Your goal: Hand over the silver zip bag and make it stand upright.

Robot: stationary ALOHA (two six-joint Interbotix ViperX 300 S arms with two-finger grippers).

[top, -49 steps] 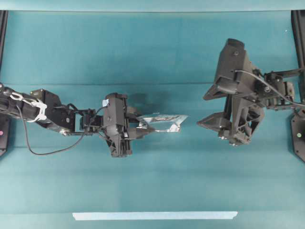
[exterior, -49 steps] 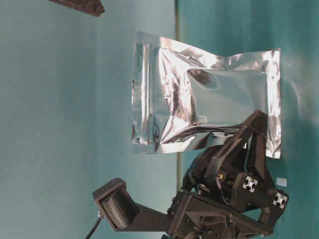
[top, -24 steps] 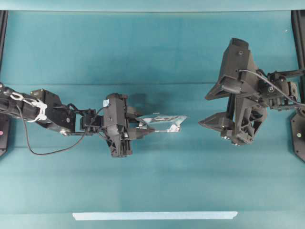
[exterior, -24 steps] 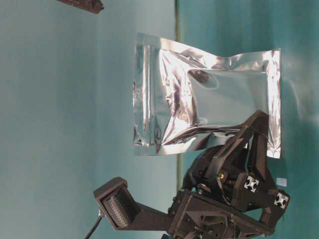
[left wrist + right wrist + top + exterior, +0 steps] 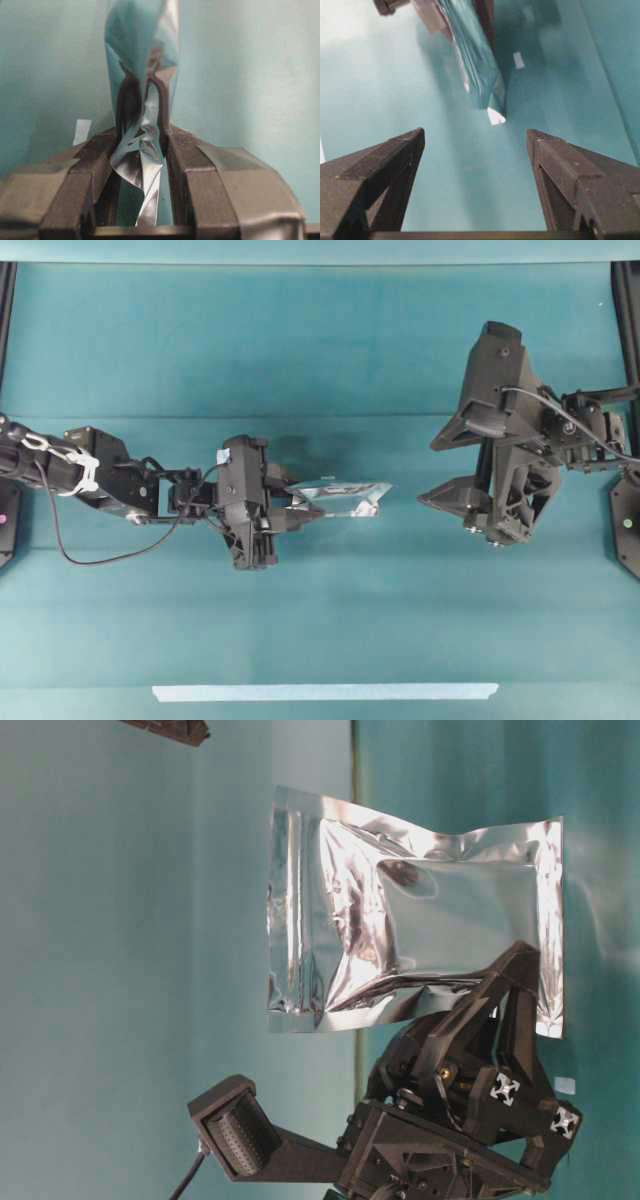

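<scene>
No lettering, label, brand mark or number is legible anywhere: the crinkled silver foil zip bag [image 5: 410, 920] shows only reflections, and the small white tape scrap [image 5: 81, 131] beside it is blank.

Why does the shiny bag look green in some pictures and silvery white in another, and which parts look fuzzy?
In the left wrist view the bag mirrors the teal table, so it looks green, and the left pincer close to the lens is soft. In the table-level view the bag catches light and shows bright white glare. In the right wrist view the open right pincer is sharp and the bag is a bit blurry.
</scene>
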